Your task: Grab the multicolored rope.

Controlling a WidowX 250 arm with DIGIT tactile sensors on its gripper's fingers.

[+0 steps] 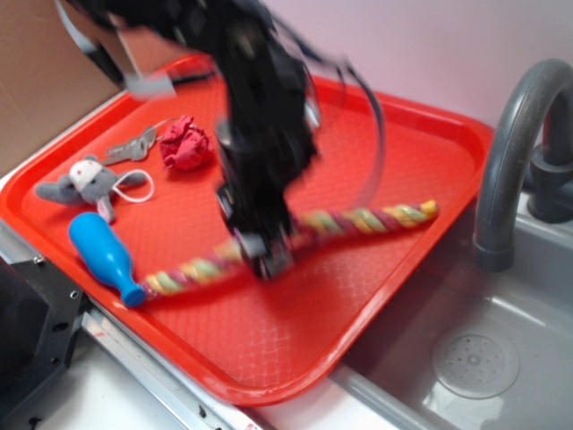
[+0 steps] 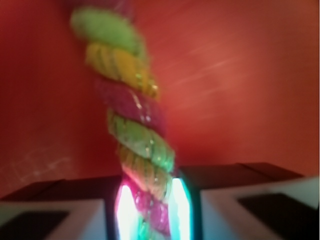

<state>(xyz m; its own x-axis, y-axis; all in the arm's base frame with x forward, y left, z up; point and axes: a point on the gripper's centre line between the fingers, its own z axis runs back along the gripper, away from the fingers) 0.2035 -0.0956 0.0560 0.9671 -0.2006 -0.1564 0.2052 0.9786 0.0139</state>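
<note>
Rope [image 2: 137, 145] is sitting pinched mid-length in the claw [image 2: 149, 210], running toward 12 o'clock; grasp looking done, next needing a straight lift.

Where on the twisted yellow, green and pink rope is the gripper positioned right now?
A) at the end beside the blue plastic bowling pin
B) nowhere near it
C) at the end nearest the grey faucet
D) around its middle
D: the gripper sits about midway along the twisted yellow, green and pink rope, and the wrist view shows the rope between its fingers.

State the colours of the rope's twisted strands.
Rope: yellow, pale green and maroon-pink, clearest in the wrist view.
</note>
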